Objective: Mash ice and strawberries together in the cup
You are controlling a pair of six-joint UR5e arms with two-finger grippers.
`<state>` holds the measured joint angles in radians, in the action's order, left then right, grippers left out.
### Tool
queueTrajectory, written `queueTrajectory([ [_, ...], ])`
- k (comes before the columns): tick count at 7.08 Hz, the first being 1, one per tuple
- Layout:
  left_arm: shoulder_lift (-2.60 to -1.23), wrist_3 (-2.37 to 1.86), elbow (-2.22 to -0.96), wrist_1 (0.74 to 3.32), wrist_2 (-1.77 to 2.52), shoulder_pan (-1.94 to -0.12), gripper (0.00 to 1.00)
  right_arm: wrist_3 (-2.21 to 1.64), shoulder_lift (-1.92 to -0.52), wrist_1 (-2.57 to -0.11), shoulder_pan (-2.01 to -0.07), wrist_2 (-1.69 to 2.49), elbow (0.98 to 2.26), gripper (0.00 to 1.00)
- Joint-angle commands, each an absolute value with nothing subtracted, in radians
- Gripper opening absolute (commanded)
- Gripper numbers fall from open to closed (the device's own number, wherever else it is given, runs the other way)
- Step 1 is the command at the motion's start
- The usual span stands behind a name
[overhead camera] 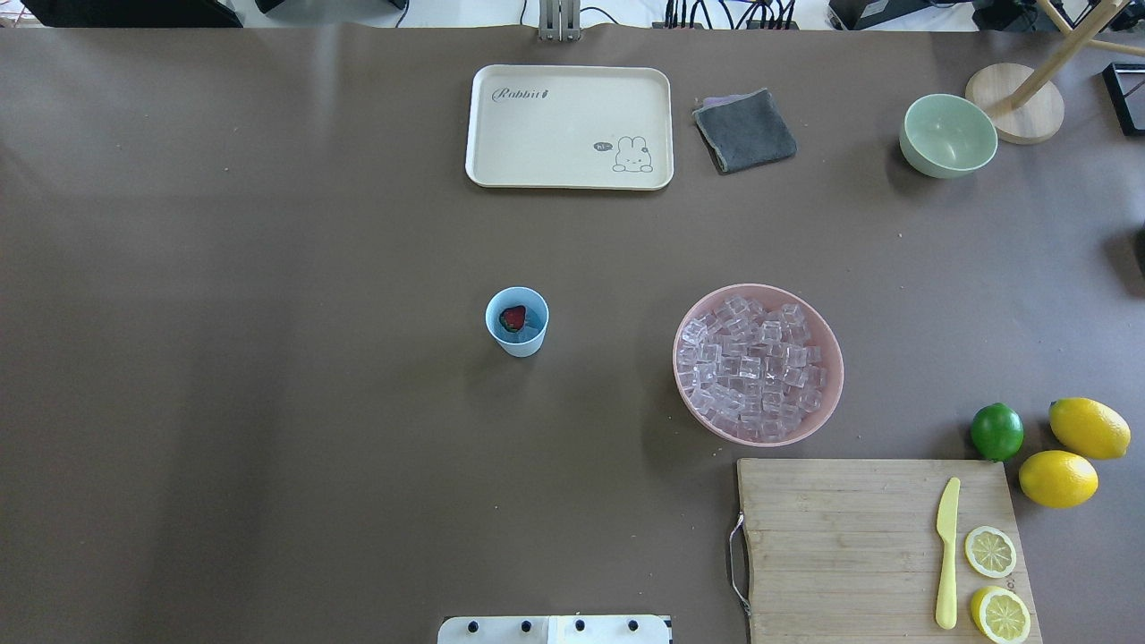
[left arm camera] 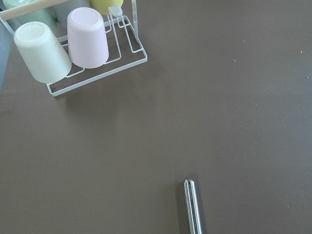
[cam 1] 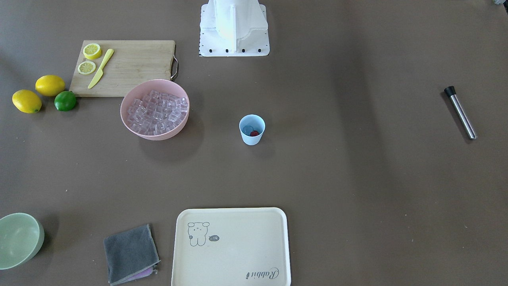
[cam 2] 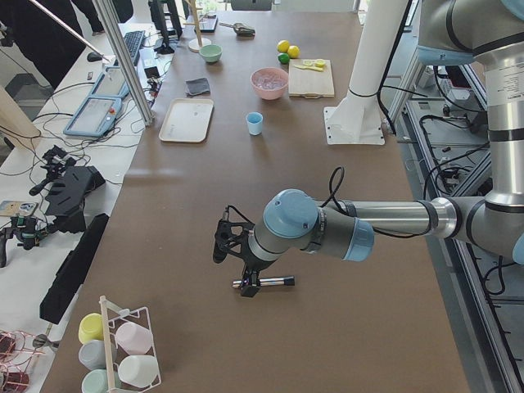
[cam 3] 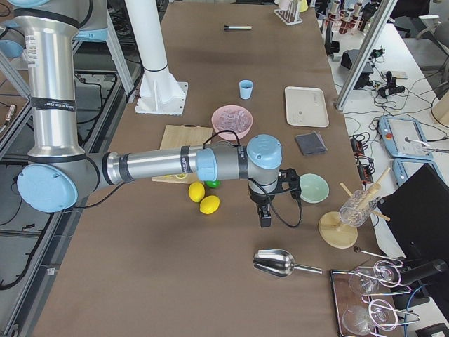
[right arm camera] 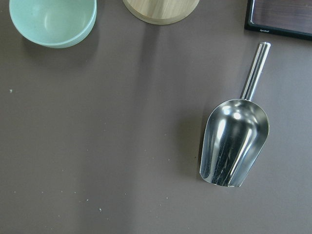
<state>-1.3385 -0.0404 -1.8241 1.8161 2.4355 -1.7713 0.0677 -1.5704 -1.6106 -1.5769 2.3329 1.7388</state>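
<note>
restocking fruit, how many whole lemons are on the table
2. Both whole lemons lie near the lime: one just past it, one nearer the cutting board. None seem hidden.

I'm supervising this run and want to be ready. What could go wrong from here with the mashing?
The cup stands free and unheld in mid-table, so pressing down into it may tip or slide it. The steel muddler is a round rod lying flat on the table, so it might roll or slip when grasped.
</note>
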Motion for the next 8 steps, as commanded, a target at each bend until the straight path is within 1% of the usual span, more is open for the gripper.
queueTrajectory([
  [1,-1.411,-0.040,-1.790,1.789,2.396,-1.660,0.99,0.069,-1.568,-1.611,-1.577,2.335,1.740,1.00],
  [3,-1.445,-0.043,-1.772,1.784,2.327,-1.614,0.99,0.063,-1.566,-1.611,-1.577,2.333,1.746,1.00],
  [5,-1.430,-0.034,-1.691,1.772,2.318,-1.606,0.99,0.058,-1.563,-1.611,-1.577,2.332,1.738,1.00],
  [8,-1.431,-0.040,-1.724,1.773,2.329,-1.606,0.99,0.064,-1.553,-1.611,-1.572,2.319,1.703,1.00],
])
